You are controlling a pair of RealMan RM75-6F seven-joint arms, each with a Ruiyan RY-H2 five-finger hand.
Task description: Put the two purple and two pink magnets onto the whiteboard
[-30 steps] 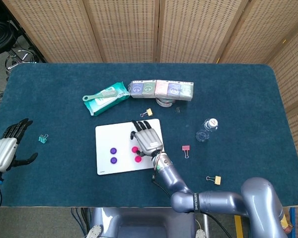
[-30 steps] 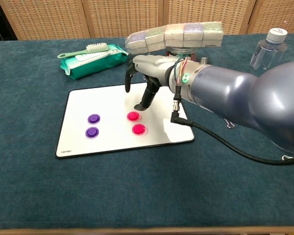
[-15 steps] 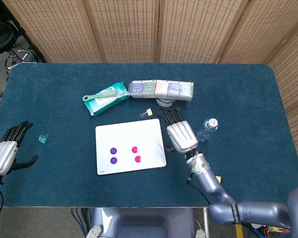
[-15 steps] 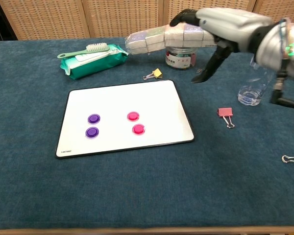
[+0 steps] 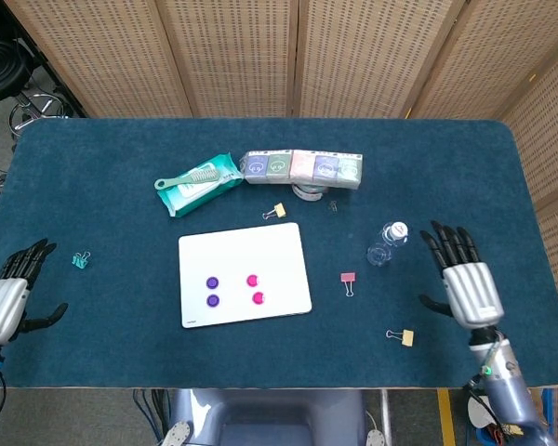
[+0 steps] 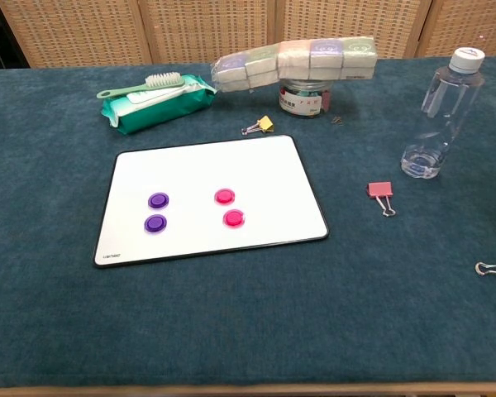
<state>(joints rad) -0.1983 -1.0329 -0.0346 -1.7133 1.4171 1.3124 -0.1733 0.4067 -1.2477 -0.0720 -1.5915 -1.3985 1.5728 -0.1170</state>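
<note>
The whiteboard (image 5: 277, 246) (image 6: 190, 165) lies flat in the middle of the blue table. On it sit two purple magnets (image 5: 212, 291) (image 6: 157, 212) to the left and two pink magnets (image 5: 255, 289) (image 6: 229, 208) to the right. My right hand (image 5: 465, 279) hovers far right near the table's front edge, fingers spread, holding nothing. At the far left edge my left hand (image 5: 5, 297) is also empty with its fingers apart. Neither hand shows in the chest view.
A clear water bottle (image 5: 389, 242) (image 6: 442, 116) stands right of the board. Binder clips lie about: pink (image 5: 348, 282), yellow (image 5: 403, 336), yellow (image 5: 277, 211), teal (image 5: 79, 260). Behind the board are a green wipes pack with a brush (image 5: 197, 184) and a row of tissue packs (image 5: 302, 167).
My right hand has swung from over the pink magnets, past the board's right edge, out to the far right. The left hand drifted slightly down. The magnets stayed put.
</note>
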